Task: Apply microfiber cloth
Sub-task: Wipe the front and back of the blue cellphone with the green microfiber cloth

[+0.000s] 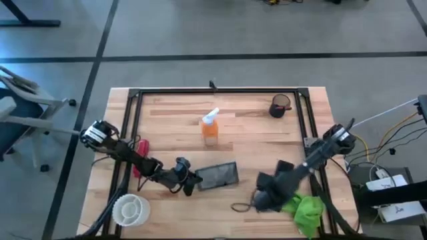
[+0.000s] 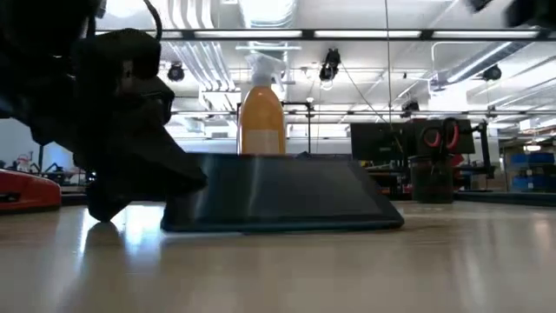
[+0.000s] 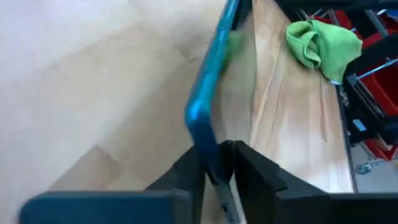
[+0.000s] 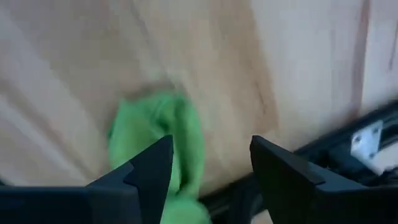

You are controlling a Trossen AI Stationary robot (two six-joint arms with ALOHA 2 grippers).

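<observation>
Cloth pickup beside tablet [image 1: 218, 175]

Right gripper [image 4: 208, 165], fingers apart, hovered left of microfiber cloth [image 4: 155, 140]; it should move right before descending. Left gripper [image 3: 217, 158] clamped the tablet edge.

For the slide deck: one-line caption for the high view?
Left gripper clamps the tablet edge; open right gripper beside the microfiber cloth.
</observation>
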